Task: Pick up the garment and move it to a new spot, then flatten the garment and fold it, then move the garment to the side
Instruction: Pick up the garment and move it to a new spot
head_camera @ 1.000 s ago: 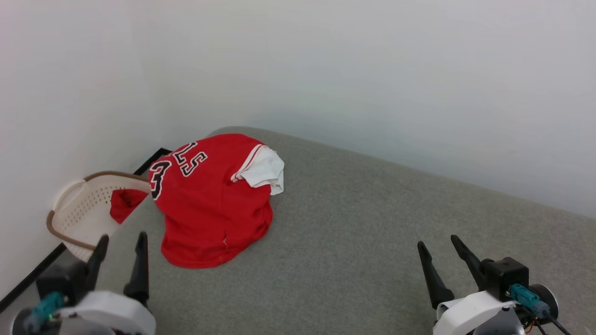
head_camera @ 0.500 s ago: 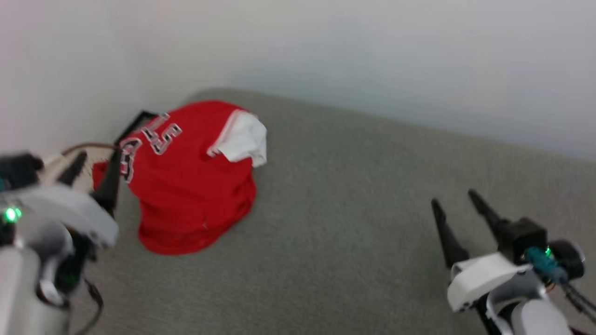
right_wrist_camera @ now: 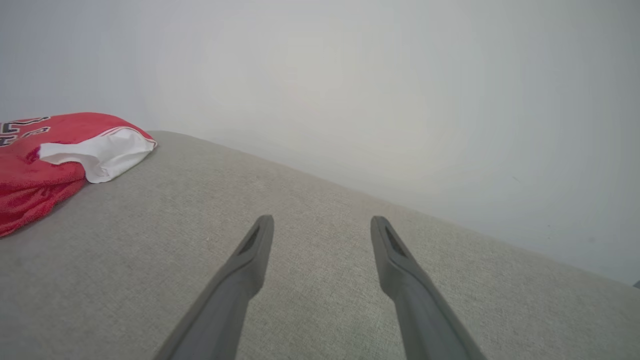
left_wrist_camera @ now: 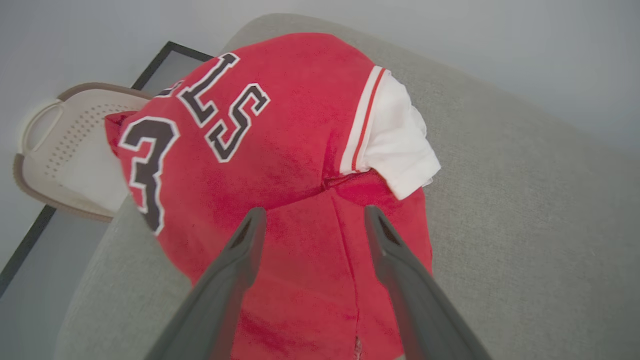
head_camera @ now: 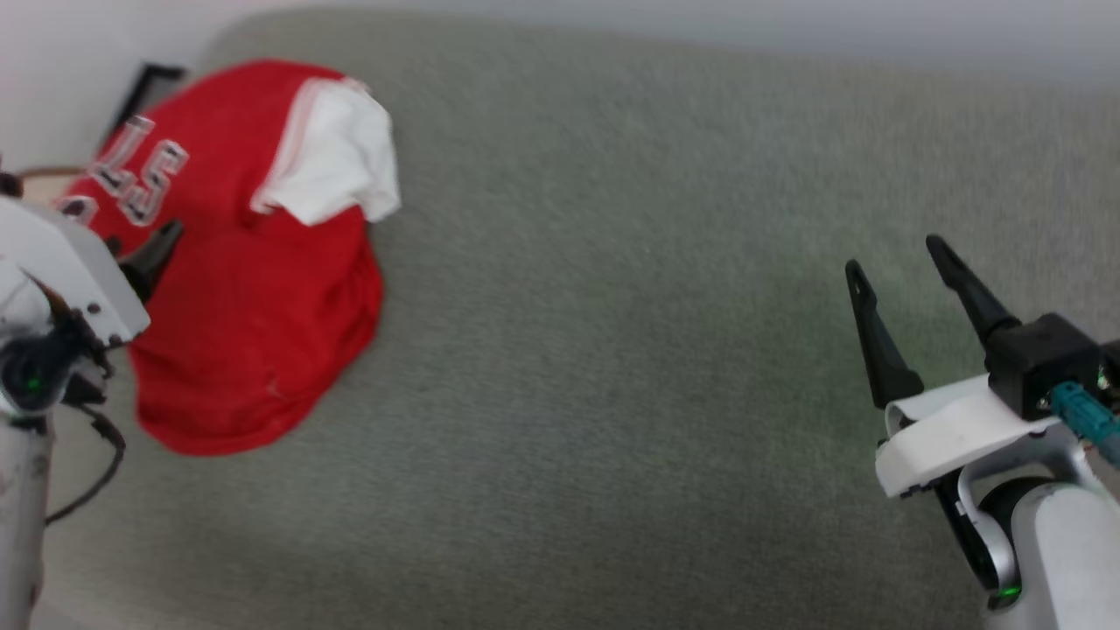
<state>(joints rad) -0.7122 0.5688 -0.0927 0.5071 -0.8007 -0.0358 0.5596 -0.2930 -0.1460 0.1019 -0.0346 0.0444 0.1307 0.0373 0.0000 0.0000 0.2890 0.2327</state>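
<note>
The garment, a red jersey with a white sleeve, lay bunched at the far left corner of the grey counter, next to a white basket. The left gripper hovered over it, jaws wide and empty. The right gripper, likewise wide and empty, hung above bare counter well to the right.

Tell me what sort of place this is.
Probably an indoor laundry corner: a red jersey lies bunched on a grey fabric-covered surface, a perforated laundry basket sits beside it, white walls behind.
</note>
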